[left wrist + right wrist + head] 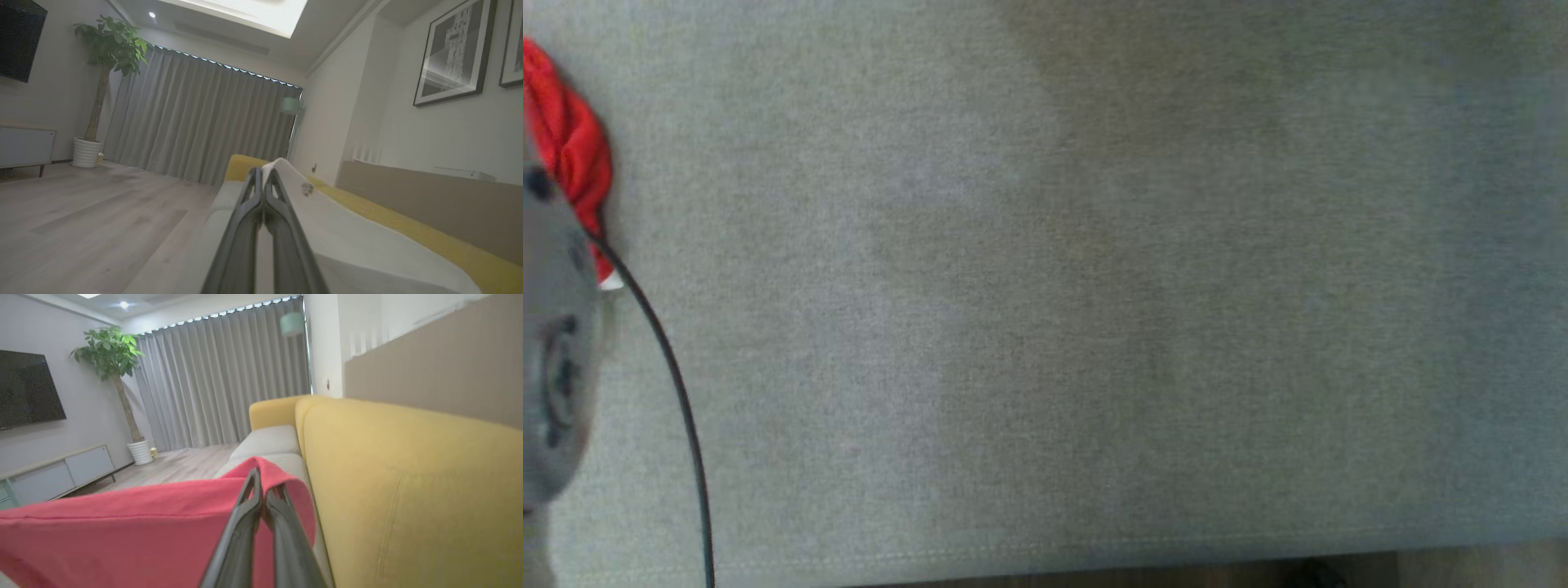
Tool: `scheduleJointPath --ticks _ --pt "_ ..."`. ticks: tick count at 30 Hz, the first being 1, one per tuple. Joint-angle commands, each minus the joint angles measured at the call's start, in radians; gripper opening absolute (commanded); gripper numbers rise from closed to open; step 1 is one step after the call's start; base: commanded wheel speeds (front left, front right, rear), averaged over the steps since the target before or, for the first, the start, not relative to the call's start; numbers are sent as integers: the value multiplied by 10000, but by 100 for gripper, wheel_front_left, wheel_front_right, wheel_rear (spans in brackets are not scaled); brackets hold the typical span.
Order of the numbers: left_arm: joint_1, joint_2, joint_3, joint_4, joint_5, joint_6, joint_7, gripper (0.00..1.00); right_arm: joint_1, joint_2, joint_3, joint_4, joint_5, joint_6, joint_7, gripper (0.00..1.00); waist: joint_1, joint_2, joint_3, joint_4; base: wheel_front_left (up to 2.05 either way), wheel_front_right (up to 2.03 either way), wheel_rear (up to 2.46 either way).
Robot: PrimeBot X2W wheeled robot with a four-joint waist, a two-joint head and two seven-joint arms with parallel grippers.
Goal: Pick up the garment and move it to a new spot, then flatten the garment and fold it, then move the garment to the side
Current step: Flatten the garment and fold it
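Head view: garment lengthwise up-down (left edge)

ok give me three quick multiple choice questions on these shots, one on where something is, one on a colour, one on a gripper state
1. In the head view, where does the red garment show?
A) in the centre of the picture
B) at the far left edge
C) in the lower right corner

2. What colour is the sofa backrest in the right wrist view?
A) blue
B) black
C) yellow

3. How does the right gripper stand?
A) shut, with red cloth at its tips
B) wide open, clear of any cloth
C) shut on a cup

Answers:
1 B, the red fabric sits against the left edge of the head view.
2 C, the padded back beside the fingers is plainly yellow.
3 A, the two fingers meet and the red garment folds over their tips.
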Motion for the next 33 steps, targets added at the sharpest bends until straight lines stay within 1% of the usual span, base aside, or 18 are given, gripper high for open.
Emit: scheduleJointPath --ticks 1,6,8,11,16,17,20,23,27,31,32,33 --pt "-256 336 -3 -202 25 -125 -55 0 -186 97 41 -170 150 -9 -138 0 -5 1 196 124 0 0 0" --pt "566 192 -382 431 272 -730 -122 0 579 140 408 999 989 -9 -620 0 -5 1 381 177 0 0 0" --pt "1037 176 -511 394 428 -973 -127 0 1065 148 498 1405 1319 -9 -757 0 -5 1 425 187 0 0 0" --pt "2003 208 -601 240 671 -1182 -130 0 1921 163 798 1970 1660 -9 -806 0 -5 1 331 203 0 0 0" --pt "3890 486 -880 298 1038 -1683 -131 0 3502 137 1591 2541 2092 -9 -593 0 -5 1 -170 227 0 0 0" --pt "4656 654 -1054 479 1150 -1892 -132 0 4098 65 1957 2666 2216 -9 -435 0 -5 1 -448 247 0 0 0" --pt "5687 893 -1326 914 1159 -2194 -81 0 4896 -23 2533 2736 2397 -9 -168 0 -5 1 -876 249 0 0 0" --pt "6630 1092 -1795 1324 1007 -2512 624 0 5570 -55 3134 2829 2506 -9 183 0 -5 1 -1302 213 0 0 0" --pt "7590 1349 -2294 1077 517 -2626 1216 0 6308 -267 4001 2887 2481 -9 612 0 -5 1 -1883 303 0 0 0" --pt "8478 1738 -3046 194 -288 -2636 1864 0 6800 -537 4643 2746 2677 -9 1088 0 -5 1 -2350 388 0 0 0" --pt "8687 1858 -3148 -52 -570 -2636 2038 0 6924 -634 4806 2716 2731 -9 1261 0 -5 1 -2458 408 0 0 0" --pt "8687 1858 -3148 -52 -570 -2636 2038 0 6924 -634 4806 2716 2731 -9 1261 0 -5 1 -2458 408 0 0 0"
